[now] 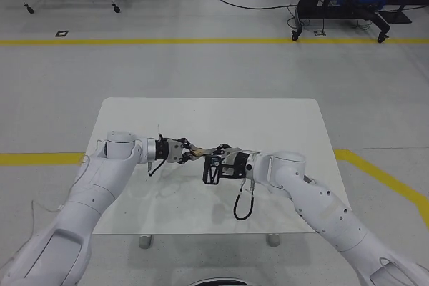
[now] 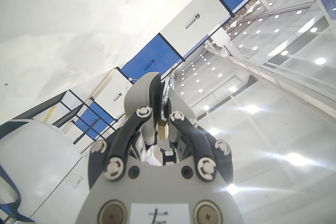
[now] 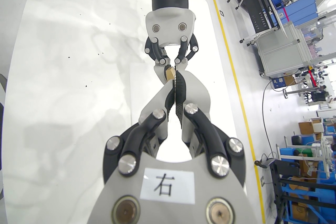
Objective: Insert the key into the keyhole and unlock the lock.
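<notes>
Both arms meet above the middle of the white table (image 1: 272, 121). My left gripper (image 1: 188, 151) is shut on a small brass lock (image 1: 198, 151). In the left wrist view the lock (image 2: 162, 131) sits low between the fingers of the left gripper (image 2: 160, 83), with a silvery metal piece (image 2: 166, 93) beyond it. My right gripper (image 3: 173, 82) is shut, its tips right against the lock (image 3: 170, 73) from the opposite side. The key is pinched between its pads and almost entirely hidden. From above, the right gripper (image 1: 209, 152) faces the left one head-on.
A black cable loop (image 1: 243, 207) hangs from the right arm over the table's near half. Another cable (image 1: 156, 168) dangles under the left wrist. The floor beyond the table's far edge has a yellow line (image 1: 200, 41).
</notes>
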Tool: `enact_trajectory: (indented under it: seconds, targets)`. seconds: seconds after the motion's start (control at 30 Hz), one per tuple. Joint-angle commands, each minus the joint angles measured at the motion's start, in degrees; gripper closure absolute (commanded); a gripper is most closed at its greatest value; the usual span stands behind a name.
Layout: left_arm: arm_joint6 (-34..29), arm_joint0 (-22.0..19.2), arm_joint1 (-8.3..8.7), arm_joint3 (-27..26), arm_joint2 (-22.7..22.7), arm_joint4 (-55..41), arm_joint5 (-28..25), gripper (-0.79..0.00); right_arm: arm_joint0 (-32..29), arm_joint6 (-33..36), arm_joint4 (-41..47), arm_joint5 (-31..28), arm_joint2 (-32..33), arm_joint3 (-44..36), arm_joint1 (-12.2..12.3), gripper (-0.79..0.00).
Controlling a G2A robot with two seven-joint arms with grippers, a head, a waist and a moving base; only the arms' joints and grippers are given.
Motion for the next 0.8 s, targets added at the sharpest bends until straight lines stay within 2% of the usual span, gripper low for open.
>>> enact_trajectory:
  seconds: [0.0,0.3,0.77]
  targets:
    - [-0.4,0.4,-0.06,-0.3,-0.1,-0.8,0.0,0.000,-0.6,3.4,-2.3,0.8,-0.8,-2.5,-0.1,0.000]
    - [2.1,0.3,-0.27,-1.3,0.0,-0.6,0.1,0.000,-2.5,7.0,-6.9,-1.4,-0.4,-7.3,0.5,0.000]
    - [2.2,0.1,0.16,-2.6,-0.2,1.6,0.9,0.000,-0.7,9.6,-8.0,-2.2,-2.2,-5.4,-0.4,0.000]
